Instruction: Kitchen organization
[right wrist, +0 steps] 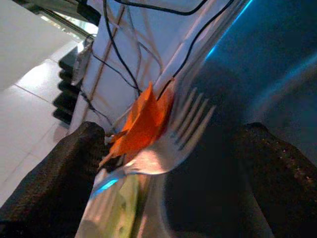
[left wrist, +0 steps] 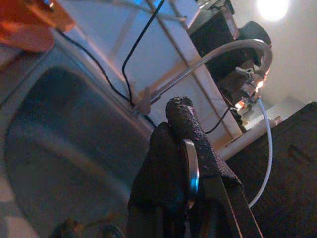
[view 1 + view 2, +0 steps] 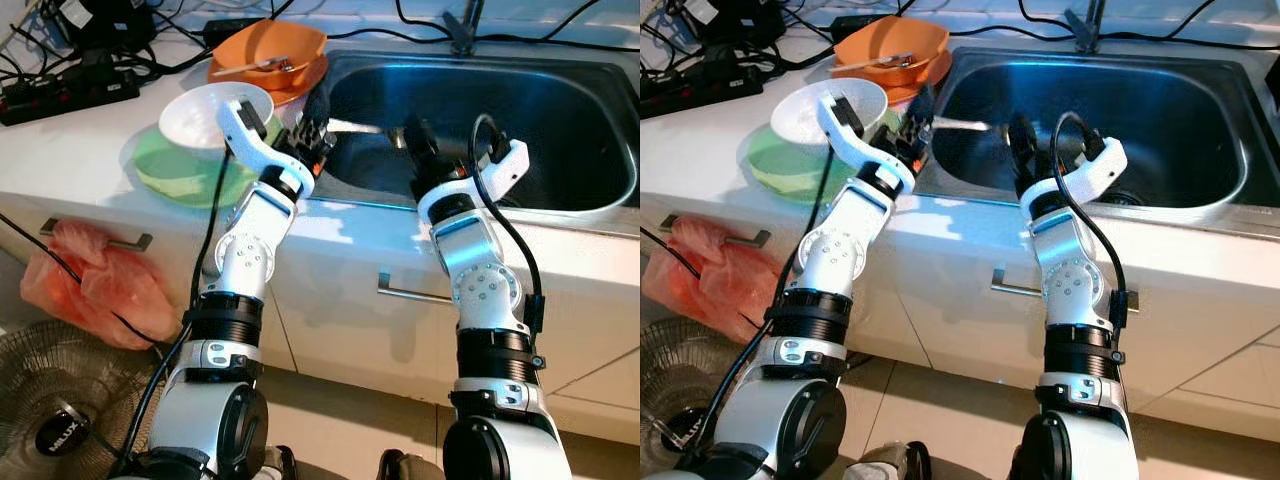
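The left gripper point(image 3: 312, 130) clenches a fork point(image 3: 352, 126) by its handle, holding it out over the sink point(image 3: 560, 120). The right wrist view reveals the tines point(image 1: 190, 121) between the spread fingers of the right gripper point(image 3: 418, 138), beside the orange bowl point(image 3: 268, 50).

Head eyes look down over both arms at the sink point(image 3: 560, 120); wrist cameras sit close above its edge.
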Available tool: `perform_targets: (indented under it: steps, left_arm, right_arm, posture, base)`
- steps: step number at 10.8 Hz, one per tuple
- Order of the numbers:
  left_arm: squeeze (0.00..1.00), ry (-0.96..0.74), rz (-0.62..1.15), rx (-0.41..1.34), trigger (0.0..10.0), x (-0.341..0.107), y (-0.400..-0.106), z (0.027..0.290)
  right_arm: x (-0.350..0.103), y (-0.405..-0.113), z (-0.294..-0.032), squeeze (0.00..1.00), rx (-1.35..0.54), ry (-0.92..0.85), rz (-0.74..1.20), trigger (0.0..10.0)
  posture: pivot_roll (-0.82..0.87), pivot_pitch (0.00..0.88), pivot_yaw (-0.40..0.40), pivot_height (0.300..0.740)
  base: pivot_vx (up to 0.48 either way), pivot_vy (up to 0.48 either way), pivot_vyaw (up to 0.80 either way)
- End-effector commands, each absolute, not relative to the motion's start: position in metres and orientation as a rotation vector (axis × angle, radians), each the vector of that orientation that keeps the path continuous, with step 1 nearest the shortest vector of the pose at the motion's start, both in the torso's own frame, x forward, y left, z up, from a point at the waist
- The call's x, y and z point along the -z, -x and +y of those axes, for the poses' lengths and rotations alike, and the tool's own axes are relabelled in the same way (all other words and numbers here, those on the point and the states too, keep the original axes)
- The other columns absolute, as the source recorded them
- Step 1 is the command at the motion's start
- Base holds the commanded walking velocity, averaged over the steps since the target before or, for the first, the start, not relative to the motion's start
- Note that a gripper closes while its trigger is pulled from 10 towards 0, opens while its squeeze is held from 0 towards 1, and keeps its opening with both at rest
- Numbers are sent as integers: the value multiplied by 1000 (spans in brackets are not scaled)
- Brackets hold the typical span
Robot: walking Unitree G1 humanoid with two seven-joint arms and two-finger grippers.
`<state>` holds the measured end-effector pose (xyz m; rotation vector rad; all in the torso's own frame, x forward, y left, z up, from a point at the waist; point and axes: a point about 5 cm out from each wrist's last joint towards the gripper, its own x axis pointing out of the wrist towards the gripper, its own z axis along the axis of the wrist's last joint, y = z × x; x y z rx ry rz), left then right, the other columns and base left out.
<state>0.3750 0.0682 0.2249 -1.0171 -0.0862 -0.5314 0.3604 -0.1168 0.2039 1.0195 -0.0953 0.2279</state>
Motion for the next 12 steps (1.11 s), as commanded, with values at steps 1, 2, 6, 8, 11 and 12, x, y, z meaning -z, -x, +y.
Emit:
perform_targets:
  steps: [1, 2, 6, 8, 11, 12]
  left_arm:
    - [0, 1156, -48, 648, 0, -236, -364, 18]
    - [0, 1175, -45, 661, 0, -240, -365, 15]
    - [0, 1222, -46, 719, 0, -252, -366, 9]
    - [0, 1240, -22, 729, 0, -250, -363, 4]
    - [0, 1270, 20, 750, 0, -247, -358, -5]
    - [0, 1275, 31, 752, 0, -245, -356, -6]
  right_arm:
    - [-225, -359, -73, 0, -351, -1131, -86, 10000]
    - [-230, -358, -67, 0, -394, -1167, -84, 10000]
    - [-233, -357, -57, 0, -448, -1194, -70, 10000]
    - [-233, -356, -56, 0, -456, -1201, -74, 8078]
    - [-236, -356, -57, 0, -458, -1220, -102, 0]
    - [-237, -356, -60, 0, -438, -1210, -118, 0]
  posture:
    - [-13, 113, 120, 740]
    - [-14, 116, 121, 740]
    - [-14, 119, 121, 740]
    - [-13, 120, 125, 740]
    - [-13, 123, 128, 740]
    - [-13, 123, 128, 740]
  base:
    - [0, 0, 0]
    - [0, 0, 0]
    - [0, 0, 0]
    - [0, 0, 0]
    - [0, 0, 0]
    - [0, 0, 0]
